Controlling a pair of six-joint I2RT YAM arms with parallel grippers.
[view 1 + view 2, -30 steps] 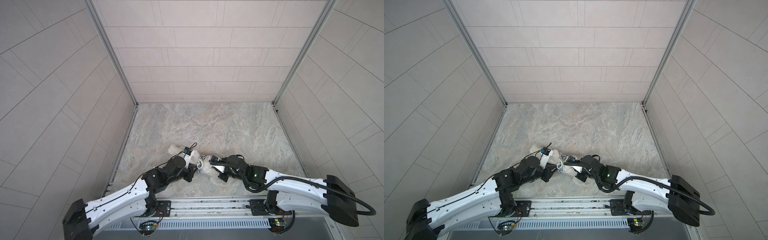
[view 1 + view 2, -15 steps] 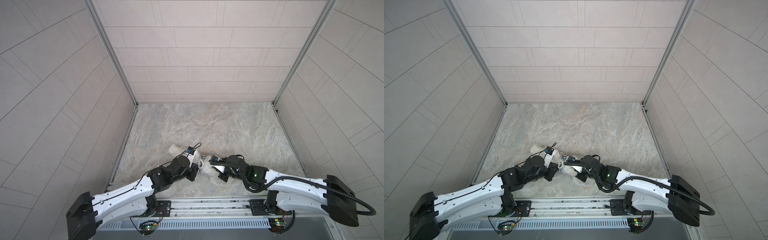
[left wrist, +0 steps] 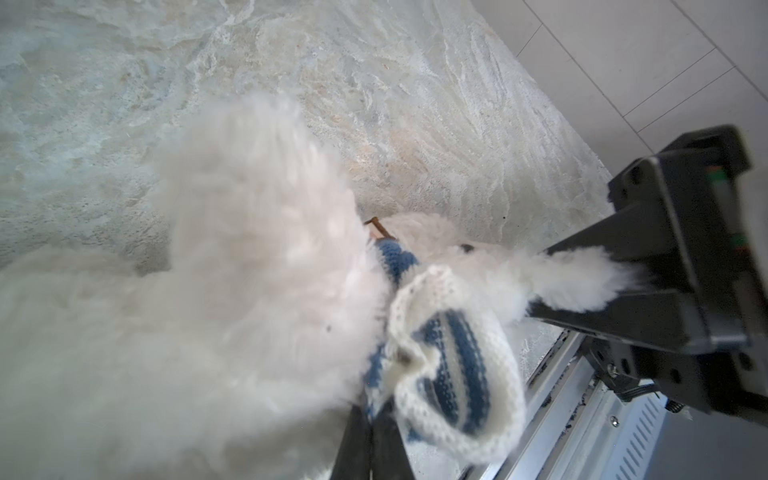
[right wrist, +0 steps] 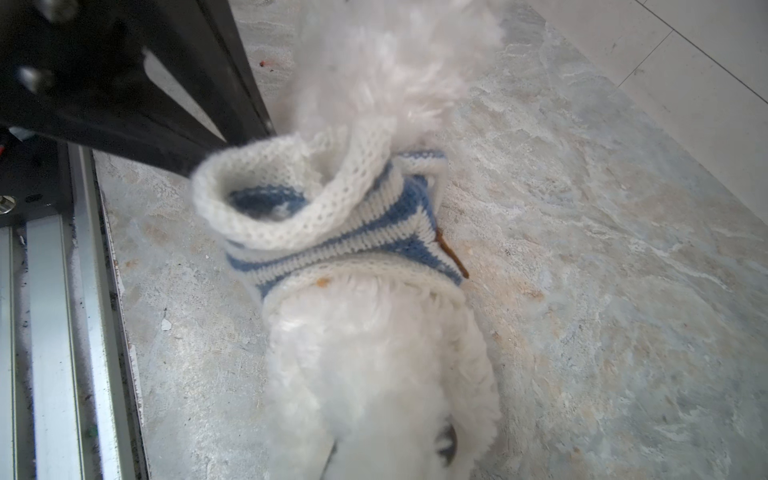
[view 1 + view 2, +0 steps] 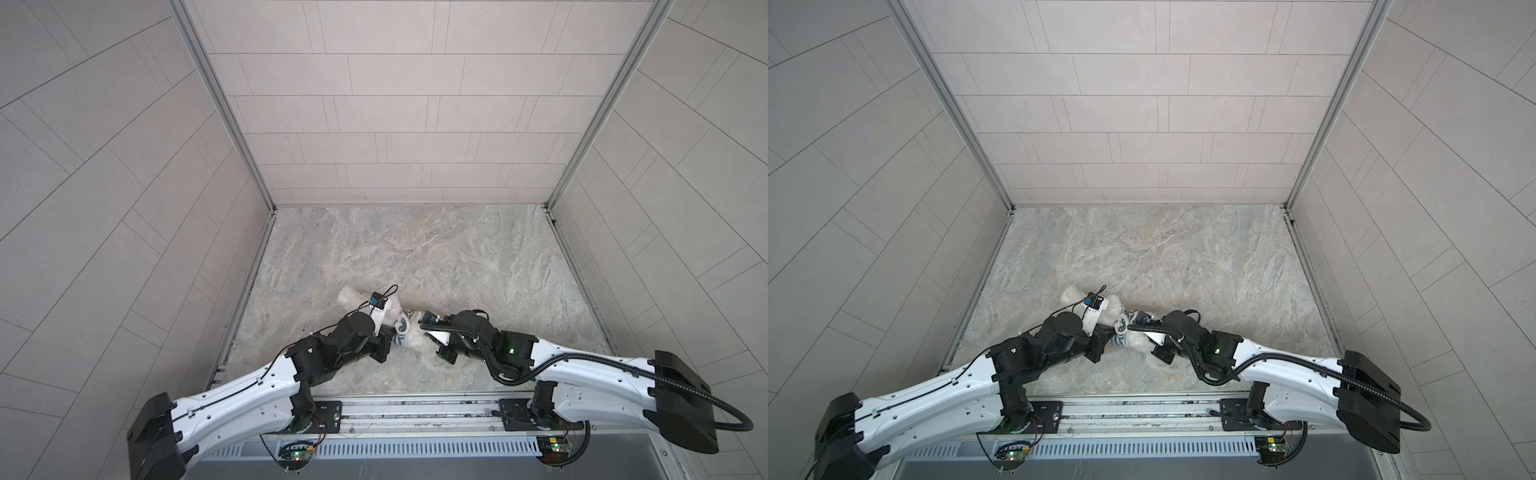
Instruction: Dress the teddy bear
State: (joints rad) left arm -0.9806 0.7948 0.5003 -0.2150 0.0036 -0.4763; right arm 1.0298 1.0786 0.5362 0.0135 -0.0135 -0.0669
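Nearest the camera, just past the metal rail [image 5: 415, 409] along the table's front, both arms are reaching inward and meeting over the teddy bear [image 5: 417, 341]. The bear is lying on the marbled tabletop [image 5: 415, 249], close to the front edge. The left gripper [image 3: 370, 440] is now pressing its jaws fully together on an edge of the striped shirt [image 3: 449, 374]. A second ago those jaws were standing partly apart, and the arm has been edging forward to get there. The right gripper [image 3: 540, 282] is staying as it was, clamped almost closed on a tuft of the bear's white fur (a paw or an ear, the fluff is hiding which).

In the right wrist view the shirt is bunching round the bear's middle. Fur is showing on both sides of it, and one ribbed white opening is gaping empty. The fresh pinch probably means the setting-up is ending. With one arm anchoring the toy and the other holding cloth, the shirt can likely be tugged further along the body, though the dressing is looking only partly done. Beyond the pair, the tabletop is stretching away to the tiled back wall [image 5: 395, 124].
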